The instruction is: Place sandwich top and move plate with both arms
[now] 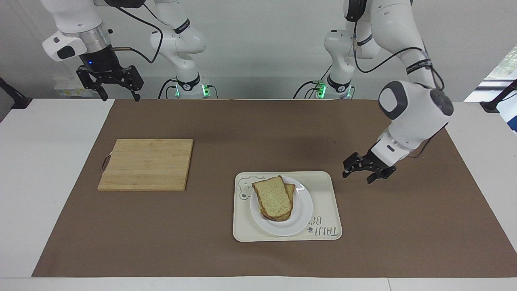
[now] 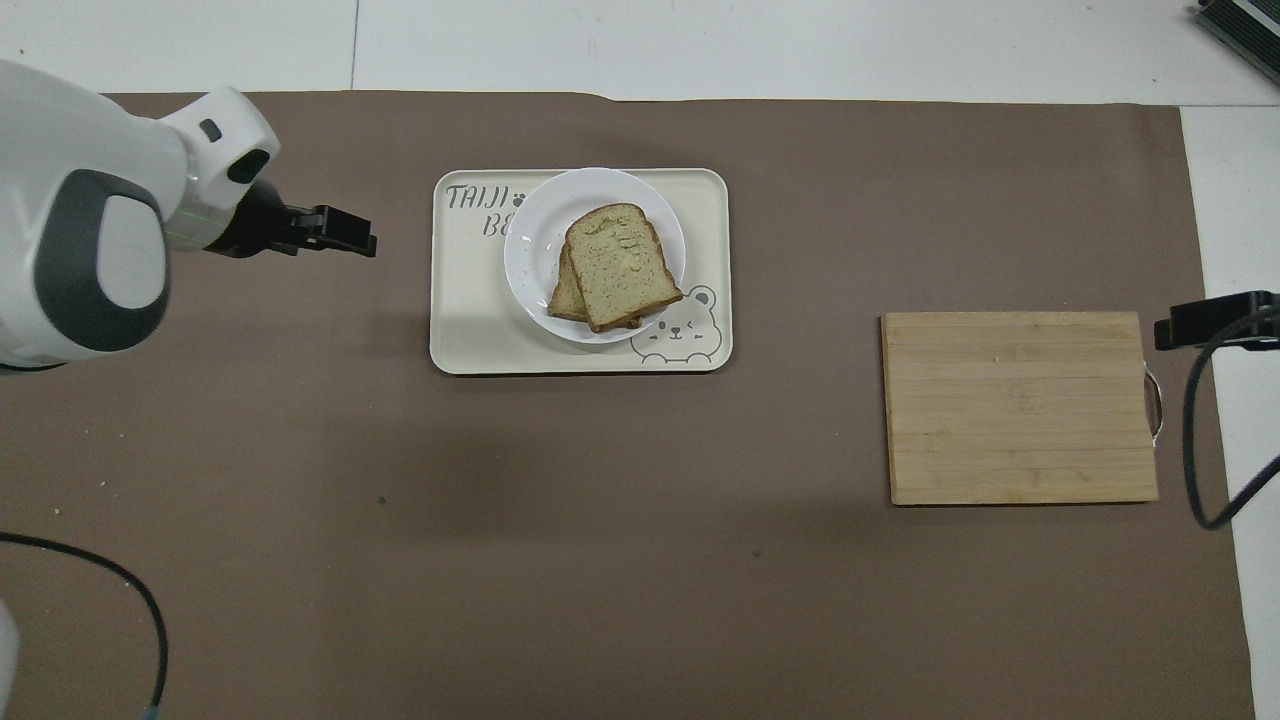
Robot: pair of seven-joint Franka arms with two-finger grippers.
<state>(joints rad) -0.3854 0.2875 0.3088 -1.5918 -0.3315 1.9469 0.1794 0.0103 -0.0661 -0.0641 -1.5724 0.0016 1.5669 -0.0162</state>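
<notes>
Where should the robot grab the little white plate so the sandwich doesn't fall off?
Probably by the bare rim of the plate toward the left arm's end, coming in low from the side. The sandwich top sits off-centre, so that part of the rim is free, and the empty left claw is up over the mat beside the tray. Keep it level.

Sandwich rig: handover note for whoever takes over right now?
Left tool: open, holding nothing, raised over the brown mat beside the tray, toward the left arm's end.
Right tool: open, holding nothing, waiting high near its base, at the right arm's end.
Sandwich top: lying on the lower slice, skewed so the slice under it peeks out, on the plate.
Plate: on the tray, not gripped.
Cutting board: bare, toward the right arm's end.
Done: top placed.
Left: move the plate with both arms.
</notes>
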